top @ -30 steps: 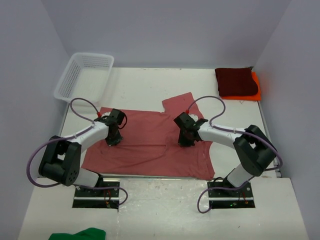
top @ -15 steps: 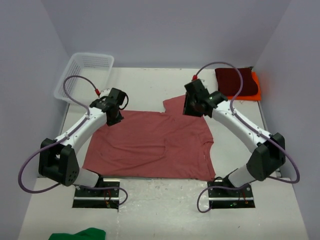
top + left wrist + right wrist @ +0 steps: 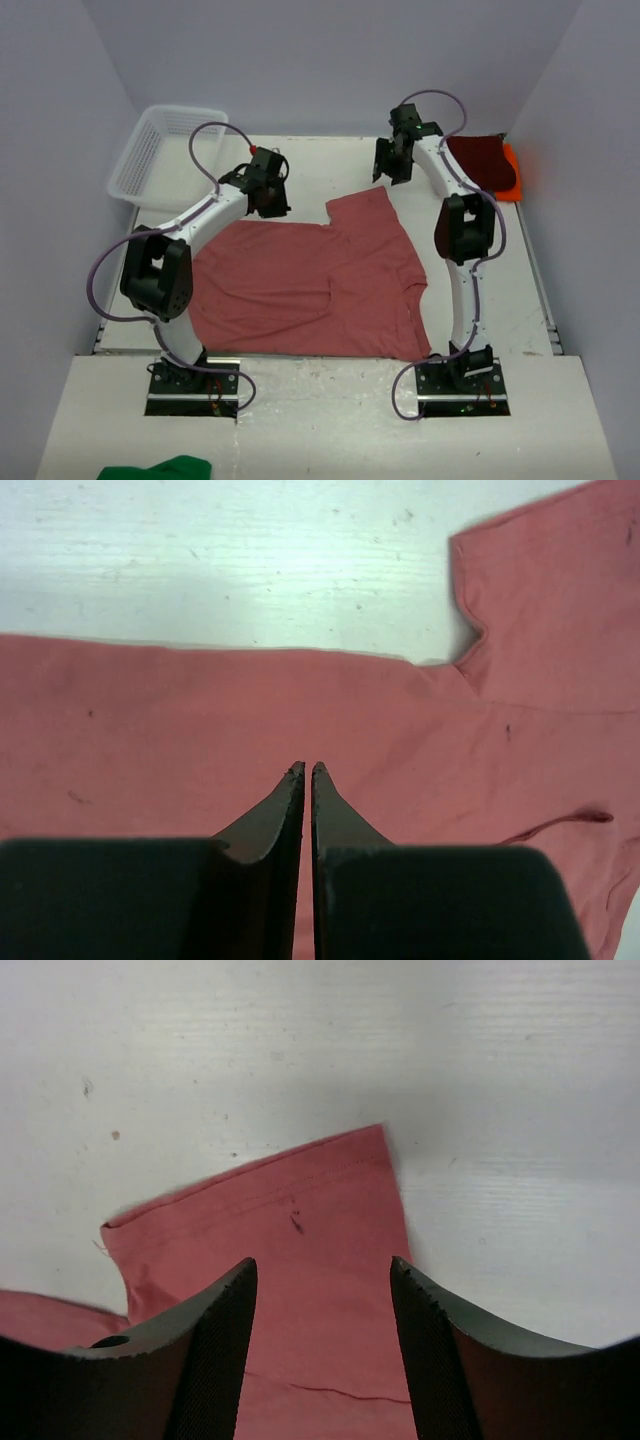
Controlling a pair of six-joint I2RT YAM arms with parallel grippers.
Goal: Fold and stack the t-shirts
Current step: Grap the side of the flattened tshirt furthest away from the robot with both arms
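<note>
1. Rose t-shirt (image 3: pixel 310 285) lies spread flat mid-table (image 3: pixel 300 165), with one sleeve pointing far.
2. Left gripper (image 3: pixel 306 772): jaws pressed together, holding nothing, above the shirt near its far edge.
3. Right gripper (image 3: pixel 320 1265): jaws wide, holding nothing, above the far sleeve.
4. Maroon t-shirt (image 3: pixel 478 160) lies folded at far right, on the orange t-shirt (image 3: pixel 511 172).

Top view is bright and even, soft light from above, shadows on the white bench (image 3: pixel 320 170) faint. Left wrist: bench pale, slightly washed; left claw (image 3: pixel 307 768) dark, soft-edged near the lens. Right claw (image 3: pixel 322 1262) likewise shadowed, blurry.
</note>
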